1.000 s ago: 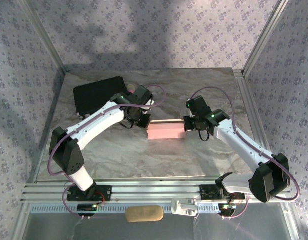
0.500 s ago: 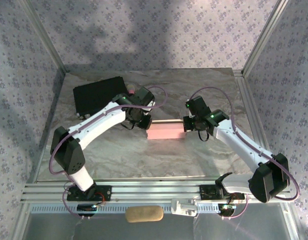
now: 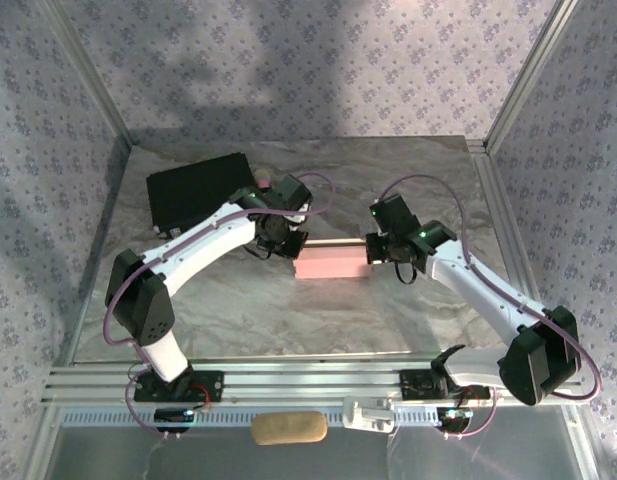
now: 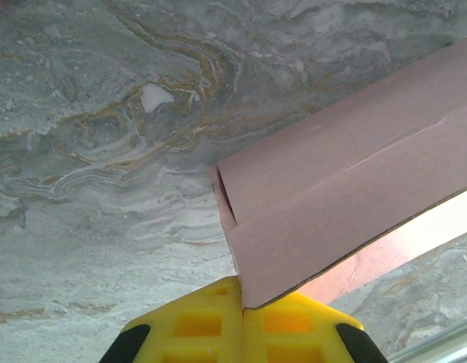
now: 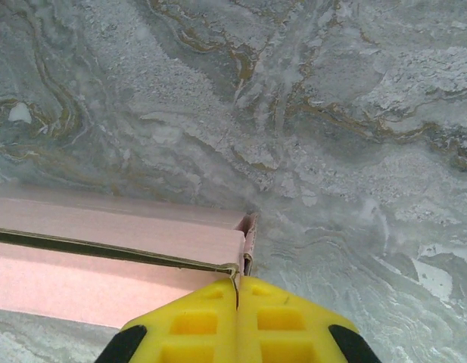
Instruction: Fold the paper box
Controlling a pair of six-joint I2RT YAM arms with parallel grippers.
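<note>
Box lies at mid table, between the arms. Left gripper is clamped on its left-end corner, right gripper pinched on its right-end edge. Likely purpose: holding both ends steady for folding.

The desk has a grey marbled top with tan veins, seen close in both wrist views. A black case lies flat at its far left, slightly askew. Walls papered in a pale floral print stand on 3 sides, with slanting metal posts at the 2 far corners. Ribbed aluminium rails run along the near edge. Below them lie a tan oblong pad and, just right of it, a white part.
</note>
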